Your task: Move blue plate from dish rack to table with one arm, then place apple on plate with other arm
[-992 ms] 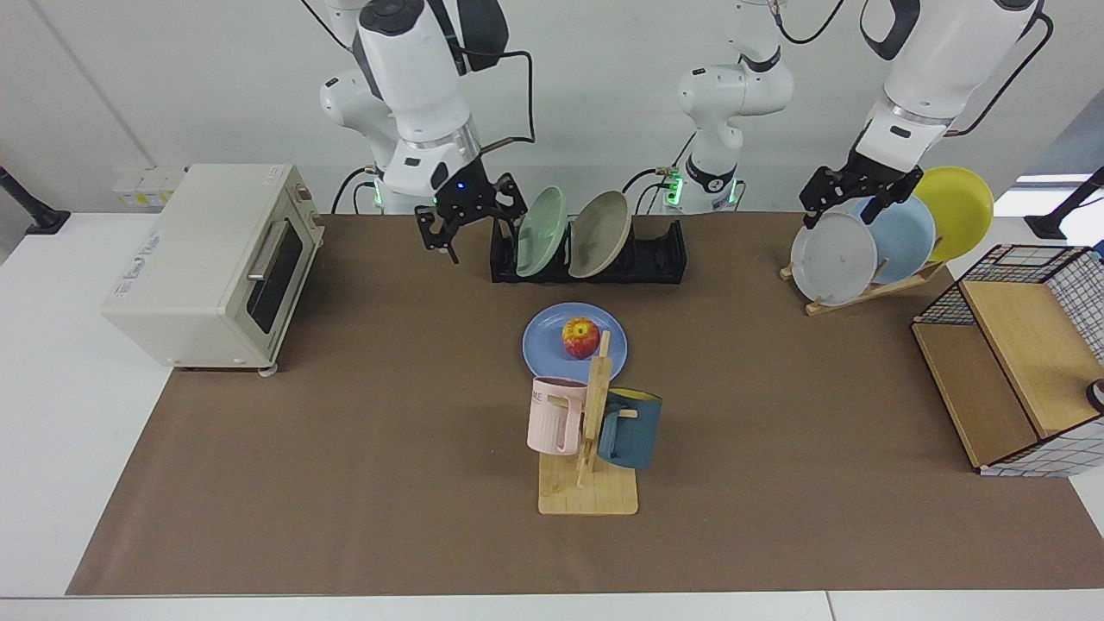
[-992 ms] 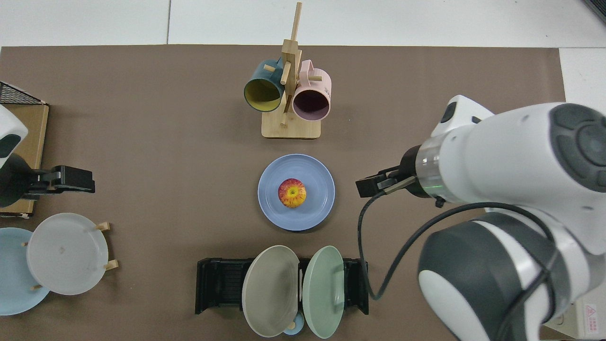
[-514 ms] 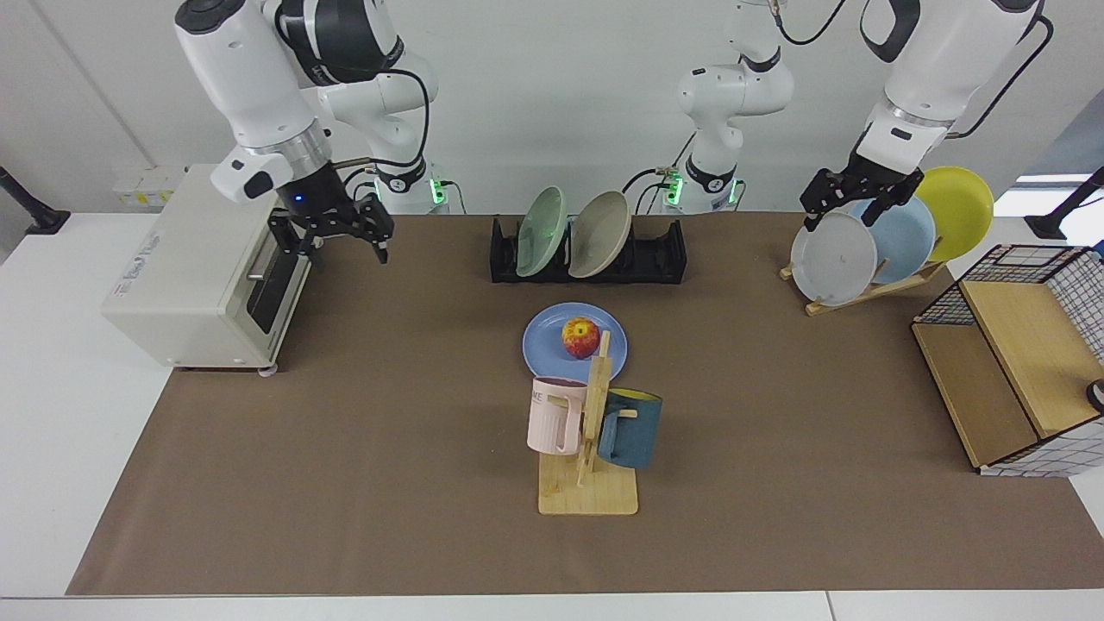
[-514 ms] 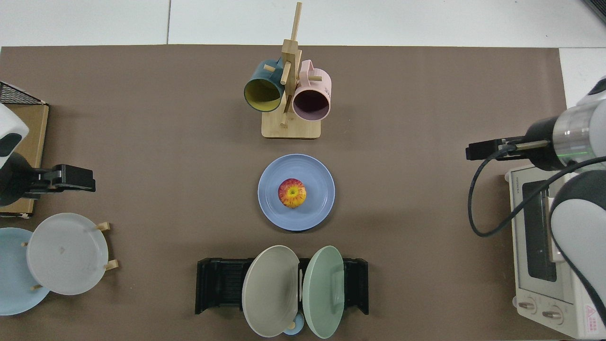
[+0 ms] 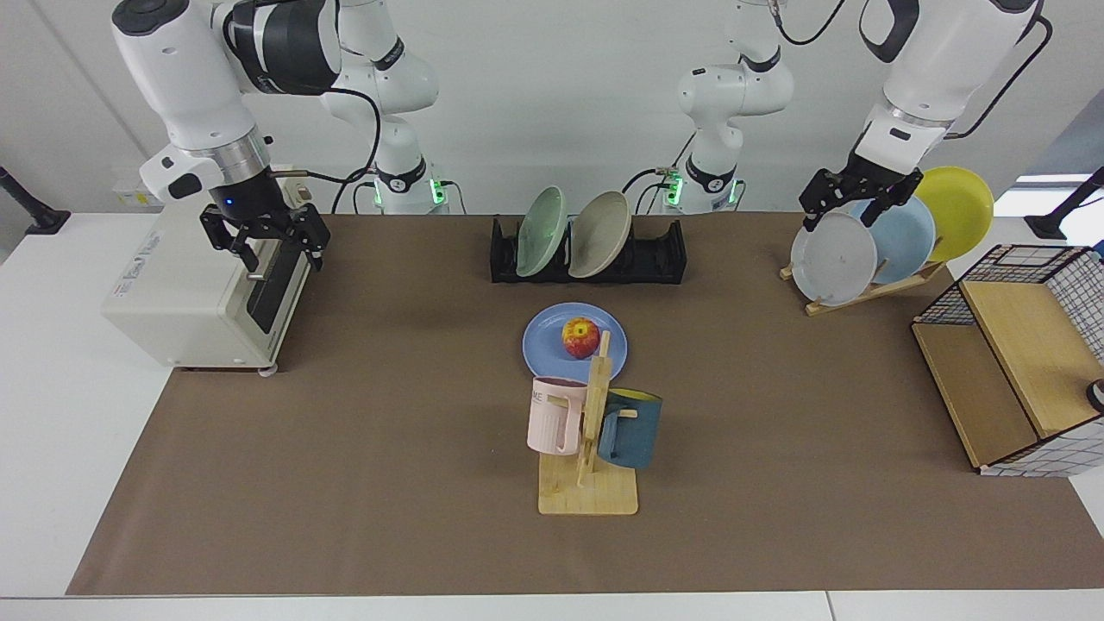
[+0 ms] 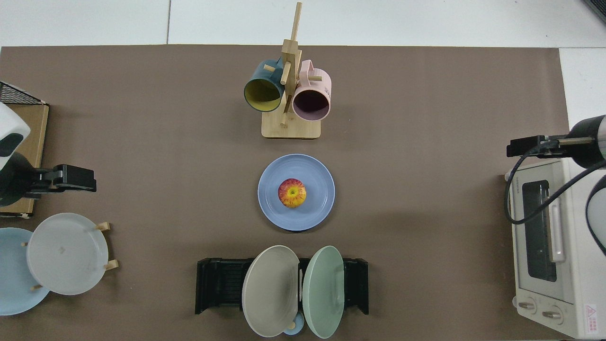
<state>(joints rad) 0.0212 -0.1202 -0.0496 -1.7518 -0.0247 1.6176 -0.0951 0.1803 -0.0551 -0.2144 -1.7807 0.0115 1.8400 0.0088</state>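
The right end effector (image 5: 266, 244) hangs at the upper left of the facing view, over the front of the toaster oven (image 5: 207, 276), its fingers spread apart and holding nothing. In the top view it shows at the right edge (image 6: 524, 146), just above the oven's door. The left end effector (image 5: 852, 197) sits at the upper right of the facing view, right by the top edge of the grey plate (image 5: 833, 258) on the wooden stand; its fingers look parted and empty, and whether it touches that plate cannot be told.

Both are well apart from the task's things. The blue plate (image 5: 552, 345) lies flat on the table (image 5: 345, 431) near the frame's centre, between the dish rack (image 5: 638, 259) and the mug tree (image 5: 588, 448). The apple (image 5: 580, 337) rests on the plate, close to its middle. The rack holds only a green and a beige plate.

Judging by this layout, both steps appear done: plate out of the rack, apple on it. Nothing seems left but for the arms to park.
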